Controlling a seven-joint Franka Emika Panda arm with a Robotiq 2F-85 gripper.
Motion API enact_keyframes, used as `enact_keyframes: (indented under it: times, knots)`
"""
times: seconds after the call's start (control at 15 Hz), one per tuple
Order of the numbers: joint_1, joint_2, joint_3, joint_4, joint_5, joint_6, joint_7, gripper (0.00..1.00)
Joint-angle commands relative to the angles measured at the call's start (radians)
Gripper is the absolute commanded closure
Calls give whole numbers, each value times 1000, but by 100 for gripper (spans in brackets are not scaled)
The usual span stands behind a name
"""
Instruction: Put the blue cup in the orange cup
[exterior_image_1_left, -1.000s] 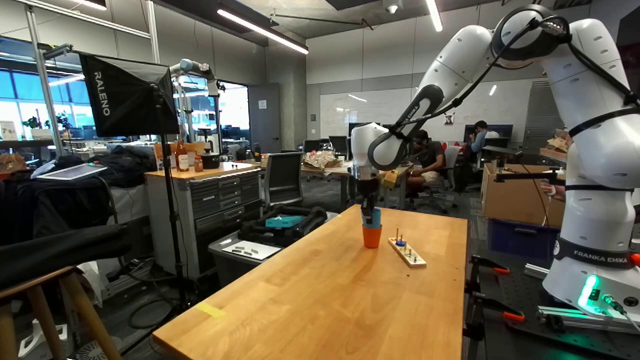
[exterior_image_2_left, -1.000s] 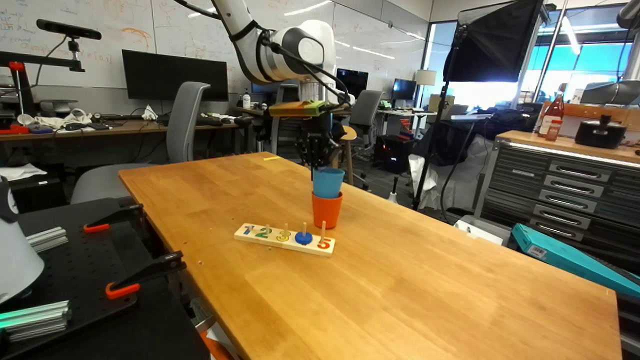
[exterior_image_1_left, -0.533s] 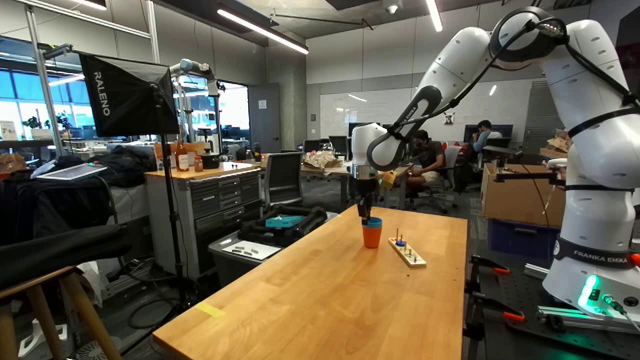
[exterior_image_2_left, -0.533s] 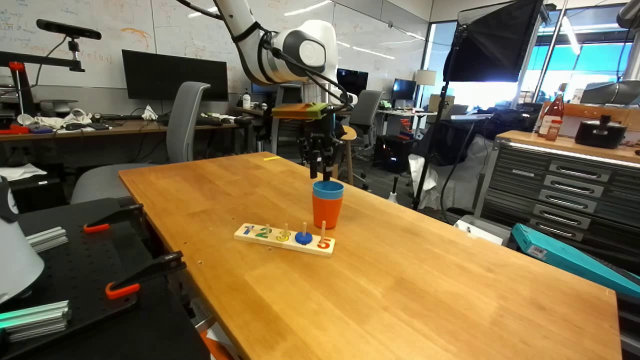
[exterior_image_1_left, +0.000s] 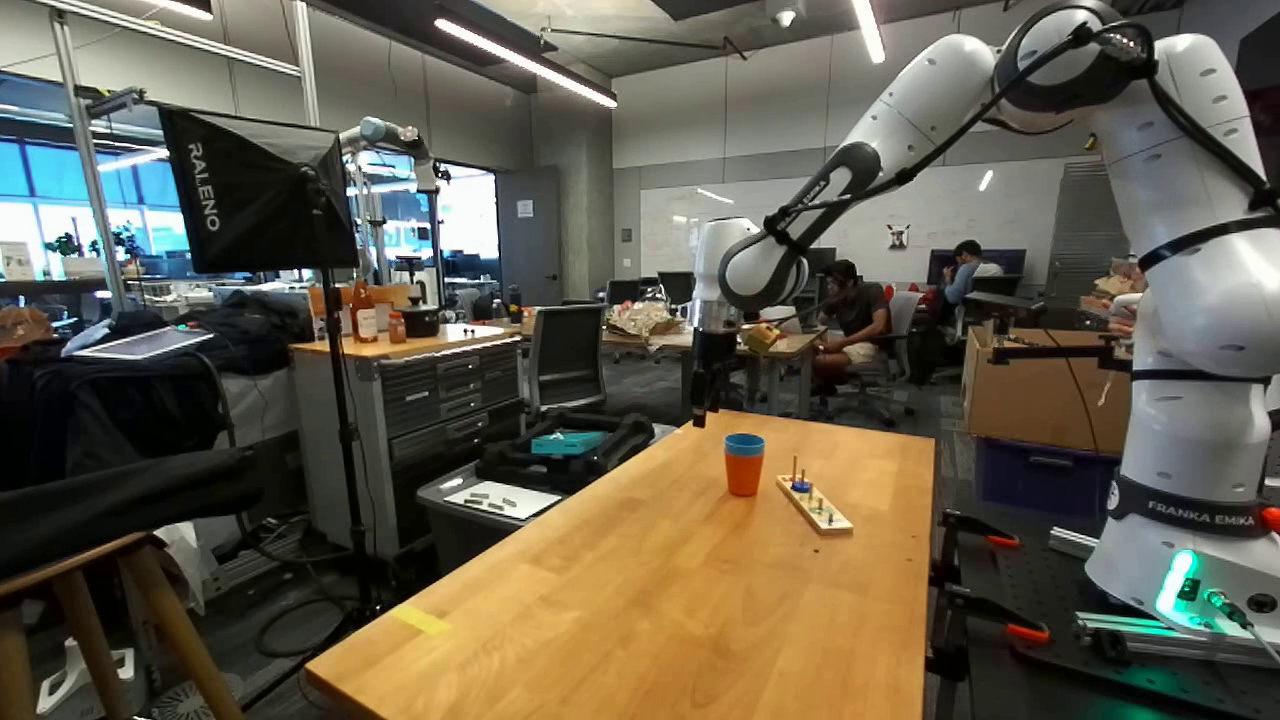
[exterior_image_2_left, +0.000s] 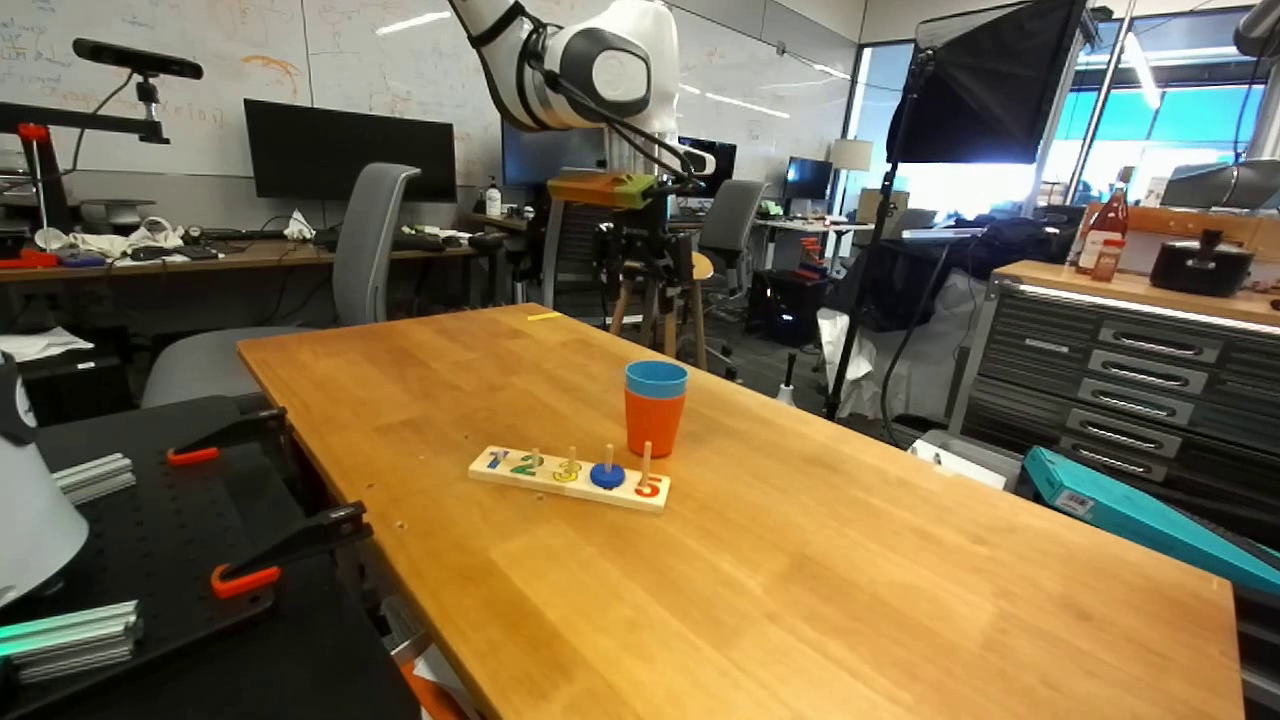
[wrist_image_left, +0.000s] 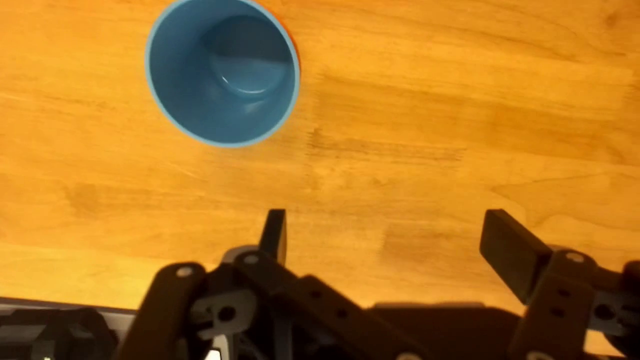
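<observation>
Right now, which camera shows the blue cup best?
The wrist view: it looks down into the blue cup, right to its bottom, though the frame's top edge clips the rim. In both exterior views, only its top shows, above the orange cup.

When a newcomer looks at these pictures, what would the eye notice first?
Probably the large white Franka arm, reaching over the wooden table in an exterior view. Next, the blue cup, nested in the upright orange cup near the number peg board, stands out in colour. The open, empty gripper shows low in the wrist view.
</observation>
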Motion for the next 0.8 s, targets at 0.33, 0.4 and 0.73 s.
enact_keyframes:
  times: [0.33,0.4,0.73]
  knots:
    - [-1,-61,-7,81,-23,-134,-11,0]
    - [-1,-63,-13,93,-33,-162,-4,0]
    - [-4,-54,-11,89,-20,-160,-12,0]
